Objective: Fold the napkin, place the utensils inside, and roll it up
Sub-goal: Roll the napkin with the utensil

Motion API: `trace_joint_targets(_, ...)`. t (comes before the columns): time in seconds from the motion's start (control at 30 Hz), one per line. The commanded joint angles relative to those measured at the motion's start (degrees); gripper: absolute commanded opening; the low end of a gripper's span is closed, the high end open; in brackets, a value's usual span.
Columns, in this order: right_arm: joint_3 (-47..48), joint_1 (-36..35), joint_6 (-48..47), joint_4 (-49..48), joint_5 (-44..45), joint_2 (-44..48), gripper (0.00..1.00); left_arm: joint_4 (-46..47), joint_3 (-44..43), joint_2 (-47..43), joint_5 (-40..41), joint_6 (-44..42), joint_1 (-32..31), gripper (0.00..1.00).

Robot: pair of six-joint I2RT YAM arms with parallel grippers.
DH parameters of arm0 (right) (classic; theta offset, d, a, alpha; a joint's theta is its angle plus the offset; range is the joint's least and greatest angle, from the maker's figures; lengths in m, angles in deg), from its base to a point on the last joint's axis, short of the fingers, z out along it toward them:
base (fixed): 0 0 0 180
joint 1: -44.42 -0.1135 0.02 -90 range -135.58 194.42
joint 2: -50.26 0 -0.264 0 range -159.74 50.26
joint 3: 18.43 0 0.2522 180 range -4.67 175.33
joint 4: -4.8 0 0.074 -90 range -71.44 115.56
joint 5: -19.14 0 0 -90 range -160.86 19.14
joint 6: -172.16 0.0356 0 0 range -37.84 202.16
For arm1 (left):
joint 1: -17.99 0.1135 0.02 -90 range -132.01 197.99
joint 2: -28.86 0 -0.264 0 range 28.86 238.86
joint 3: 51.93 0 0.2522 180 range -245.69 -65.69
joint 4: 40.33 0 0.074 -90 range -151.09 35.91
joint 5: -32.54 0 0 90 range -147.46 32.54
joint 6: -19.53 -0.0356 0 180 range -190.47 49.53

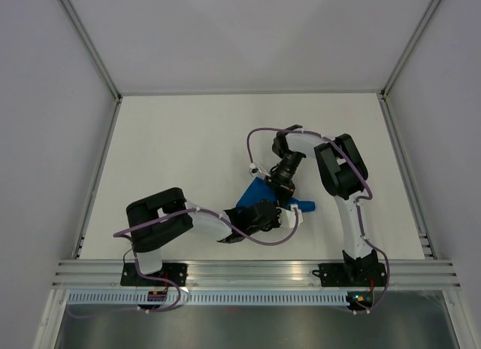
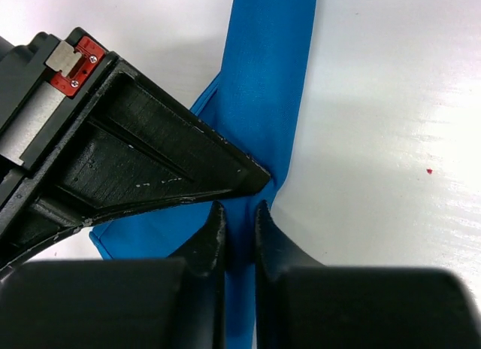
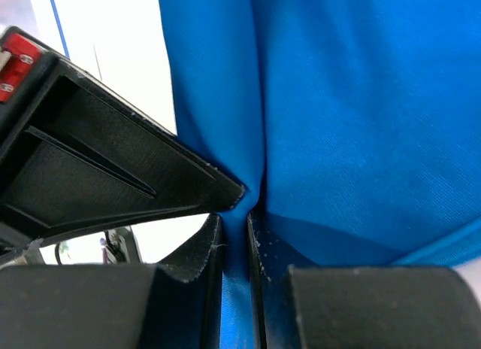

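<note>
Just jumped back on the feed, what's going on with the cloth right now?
Both arms are on the blue napkin in the middle of the table. The left gripper is pinched shut on a narrow fold of it, and the right gripper is clamped on another part. The cloth is bunched between them, not spread flat. No utensils show in any view.

No legible txt — no labels

- looks like a robot lab test cell
- white table (image 1: pixel 188 150) boxed in by blank white panels (image 1: pixel 45 138)
- aluminium extrusion rail (image 1: pixel 255 272), two cabled arms (image 1: pixel 159 217) bolted on
</note>
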Motion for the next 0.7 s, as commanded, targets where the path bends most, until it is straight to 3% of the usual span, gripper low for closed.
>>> trace_joint_targets(0.0, 1.9, -0.3, -1.8, -6.8, 0.7, -1.4, 0.15, -8.9, -1.5, 2.8, -7.4, 7.6, 0.5, 0.06)
trace_joint_targets(0.07, 1.4, -0.3, -1.5, -7.7, -0.1, -0.4, 0.2, -10.8, -1.7, 2.8, -8.5, 10.1, 0.9, 0.02)
trace_joint_targets(0.2, -0.9, 0.2, 0.0, -10.9, -2.3, 3.5, 0.44, -13.0, -1.5, 2.4, -13.4, 14.0, 3.0, 0.02)
trace_joint_targets(0.37, -3.1, 2.1, 3.3, -15.4, -6.6, 11.0, 0.6, -12.3, 0.1, 1.4, -18.2, 18.4, 4.9, 0.02)
trace_joint_targets(0.67, -5.1, 12.9, 7.5, -22.6, -13.7, 22.3, 0.64, -14.0, -0.2, 2.9, -28.8, 23.2, 8.5, 0.02)
